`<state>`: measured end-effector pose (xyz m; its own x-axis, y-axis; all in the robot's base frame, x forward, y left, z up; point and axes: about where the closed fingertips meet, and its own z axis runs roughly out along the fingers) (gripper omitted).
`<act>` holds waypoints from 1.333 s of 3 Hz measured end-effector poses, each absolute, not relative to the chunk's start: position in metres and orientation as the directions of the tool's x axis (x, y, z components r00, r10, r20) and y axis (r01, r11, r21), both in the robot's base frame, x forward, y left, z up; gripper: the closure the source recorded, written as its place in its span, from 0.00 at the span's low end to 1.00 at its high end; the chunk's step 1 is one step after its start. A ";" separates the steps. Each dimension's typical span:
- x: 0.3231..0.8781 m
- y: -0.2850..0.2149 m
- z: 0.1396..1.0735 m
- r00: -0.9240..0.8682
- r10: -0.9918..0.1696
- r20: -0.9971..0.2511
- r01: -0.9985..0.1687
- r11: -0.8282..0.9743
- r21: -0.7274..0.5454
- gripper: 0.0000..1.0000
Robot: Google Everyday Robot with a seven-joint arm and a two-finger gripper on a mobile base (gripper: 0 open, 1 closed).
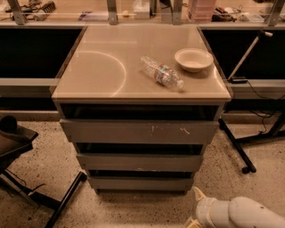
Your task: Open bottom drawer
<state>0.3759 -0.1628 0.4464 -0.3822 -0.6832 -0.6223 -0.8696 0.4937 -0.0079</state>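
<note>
Bottom drawer (140, 183): lowest of 3 flat grey fronts in the cabinet (57, 103), just above the floor (147, 211). Plain, no handle, no marks, and it looks the narrowest of the stack. There's a dark gap betw. it and the mid drawer (140, 162), which has a small pale chip on its lower edge. The top drawer (139, 131) is widest, w/ white scratches right of centre and another dark slot above it. All 3 fronts sit parallel, each stepped in under the one above. Can't tell if the bottom one is out at all.

Gripper (197, 209): frame's btm-right corner, low over the floor, below and to the right of the bottom drawer and not touching it. It's a pale tip on the end of a white arm (240, 214) that comes in from the right edge. Apart or together: apart, though it's half cut off by the frame.

Cabinet top is beige w/ a faint pale ring on its left half. A clear bottle (161, 72) lies on its side right of centre, cap end toward the front-right. A white bowl (193, 59) stands upright just behind and right of it, near but apart.

Floor is speckled. Black stand (236, 149) right of the cabinet, dark chair legs (62, 205) at left. Cluttered counter (89, 11) behind.
</note>
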 end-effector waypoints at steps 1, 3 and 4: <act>0.410 -0.195 0.430 -0.400 -0.630 -0.666 -0.779 0.617 -0.116 0.00; 0.437 -0.234 0.413 -0.480 -0.645 -0.594 -0.680 0.702 -0.213 0.00; 0.437 -0.234 0.413 -0.480 -0.646 -0.594 -0.680 0.702 -0.214 0.00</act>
<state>0.4374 -0.2343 0.4132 -0.4800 -0.6457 -0.5939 -0.6797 0.7017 -0.2135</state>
